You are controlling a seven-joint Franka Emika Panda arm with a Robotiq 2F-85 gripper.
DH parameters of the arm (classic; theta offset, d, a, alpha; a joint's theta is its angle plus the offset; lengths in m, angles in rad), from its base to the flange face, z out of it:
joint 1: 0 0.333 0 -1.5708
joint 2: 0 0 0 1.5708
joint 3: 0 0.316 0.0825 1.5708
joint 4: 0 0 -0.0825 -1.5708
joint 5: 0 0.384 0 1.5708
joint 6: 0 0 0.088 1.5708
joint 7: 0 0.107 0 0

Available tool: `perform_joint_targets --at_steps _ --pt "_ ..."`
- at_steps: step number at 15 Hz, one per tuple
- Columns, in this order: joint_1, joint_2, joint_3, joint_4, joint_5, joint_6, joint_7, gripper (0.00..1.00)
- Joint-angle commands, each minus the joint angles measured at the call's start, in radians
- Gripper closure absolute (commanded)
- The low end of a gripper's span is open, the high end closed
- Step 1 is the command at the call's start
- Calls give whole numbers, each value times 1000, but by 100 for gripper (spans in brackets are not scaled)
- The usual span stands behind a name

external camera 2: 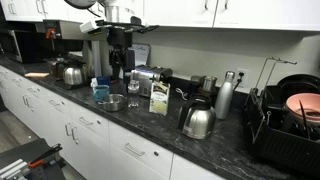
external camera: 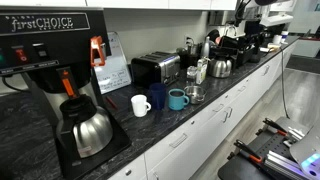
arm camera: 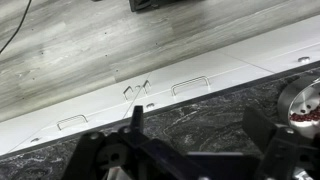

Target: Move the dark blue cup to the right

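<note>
The dark blue cup (external camera: 158,97) stands upright on the dark stone counter, between a white mug (external camera: 141,104) and a teal-blue mug (external camera: 177,99). The teal-blue mug also shows in an exterior view (external camera 2: 101,93); so does the dark blue cup. My gripper (arm camera: 195,140) is open and empty in the wrist view, above the counter's front edge, and no cup shows between its fingers. In an exterior view the gripper (external camera 2: 117,62) hangs under the arm, above the counter and in front of the mugs. The arm (external camera: 243,28) is in front of the counter.
A coffee machine (external camera: 50,60) with a steel carafe (external camera: 88,130) stands near. Also on the counter are a toaster (external camera: 155,68), a glass (external camera: 193,94), a kettle (external camera: 220,66), a metal bowl (external camera 2: 113,101), a box (external camera 2: 158,97), a thermos (external camera 2: 225,95) and a dish rack (external camera 2: 290,120).
</note>
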Motion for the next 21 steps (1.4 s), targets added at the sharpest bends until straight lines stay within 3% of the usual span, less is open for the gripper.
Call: perform_joint_targets --at_steps 1,7,17,21 --pt "2 0 -2 2 -1 -2 0 0" --pt "8 3 20 3 -14 30 27 0" --pt "122 -2 114 14 46 213 90 0" --pt "121 -2 121 17 33 194 102 0"
